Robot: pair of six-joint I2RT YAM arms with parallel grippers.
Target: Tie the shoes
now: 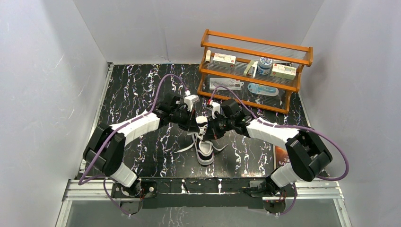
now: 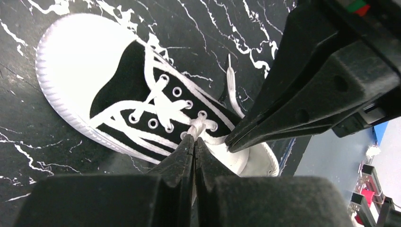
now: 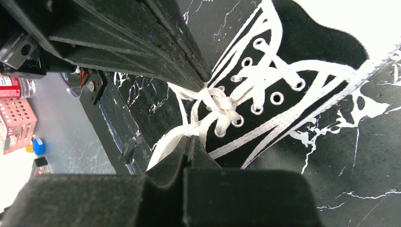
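On the black marbled table [image 1: 132, 90], the black sneaker [image 1: 204, 152] lies at the centre of the top view. Its white laces [image 3: 222, 106] knot above the eyelets. The left gripper [image 2: 194, 140] and right gripper [image 3: 187, 140], both clamped tight, each pinch a strand there. A wooden rack [image 1: 259, 40] stands at the upper right.

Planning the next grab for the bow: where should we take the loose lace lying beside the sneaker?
I'd take the lace near its free tip, where it lies flat on the table, clear of the sneaker. Come straight down from above, across the strand: it's thin and flat.
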